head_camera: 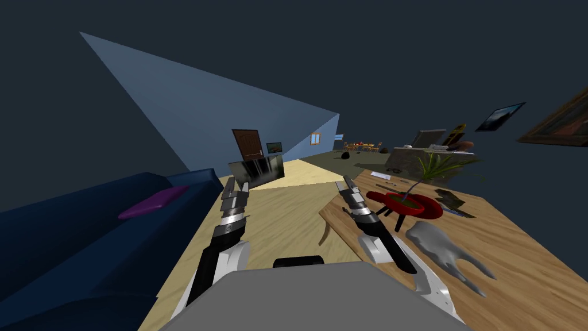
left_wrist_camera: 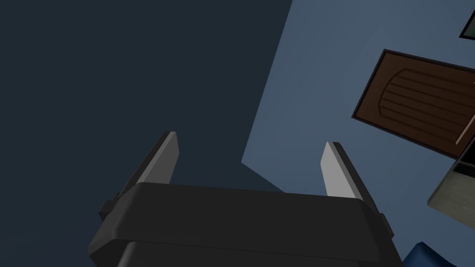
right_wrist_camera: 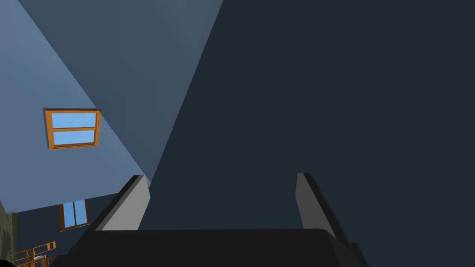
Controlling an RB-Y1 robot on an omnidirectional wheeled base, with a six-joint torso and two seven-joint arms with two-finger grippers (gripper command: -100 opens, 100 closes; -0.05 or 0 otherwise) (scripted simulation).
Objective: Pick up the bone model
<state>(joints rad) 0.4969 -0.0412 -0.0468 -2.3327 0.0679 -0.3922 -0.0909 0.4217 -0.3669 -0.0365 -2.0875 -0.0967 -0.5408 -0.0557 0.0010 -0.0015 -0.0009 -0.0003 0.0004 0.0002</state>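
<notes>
Red pot (head_camera: 424, 208) holds a plant (head_camera: 438, 164); bone (head_camera: 441, 248) lies beside it, prongs pointing away. My left gripper (head_camera: 237, 184) and right gripper (head_camera: 343, 183) gape wide, empty.

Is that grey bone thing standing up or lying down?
Lying down: the bone model rests flat on the wooden table, its prongs stretched along the top.
</notes>
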